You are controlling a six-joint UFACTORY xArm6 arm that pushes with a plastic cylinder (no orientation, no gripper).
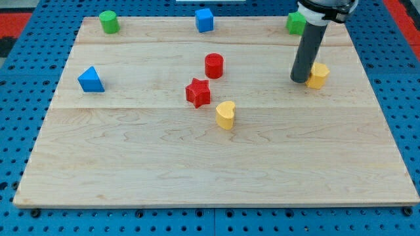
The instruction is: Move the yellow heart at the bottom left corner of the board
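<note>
Near the board's right edge, upper half: that's where my tip [299, 80] sits, rod standing pretty much upright and coming down from the top right corner area.
Tip vs blocks: it's right up against the left side of a second yellow block [317, 75], looks like touching or just about, can't swear to contact.
Fingers: none on this rig, it's just a plain dark rod, so nothing spread, pressed or pinching.
Yellow heart [226, 115]: roughly mid-board, a bit right of center, well away from the bottom left corner and well apart from my tip.
Red star [198, 92]: just up and left of the yellow heart, near it but with a small gap.
Red cylinder [214, 65]: just above the red star, slightly to its right.
Blue triangle [90, 80]: over by the left edge, upper half, on its own.
Green cylinder [109, 21]: top edge near the top left corner.
Blue cube [205, 19]: middle of the top edge.
Green block [296, 23]: top edge toward the top right corner, partly hidden behind the rod so the shape's hard to call.
Board [131, 177]: light wood, sitting on a blue pegboard table [20, 78].
</note>
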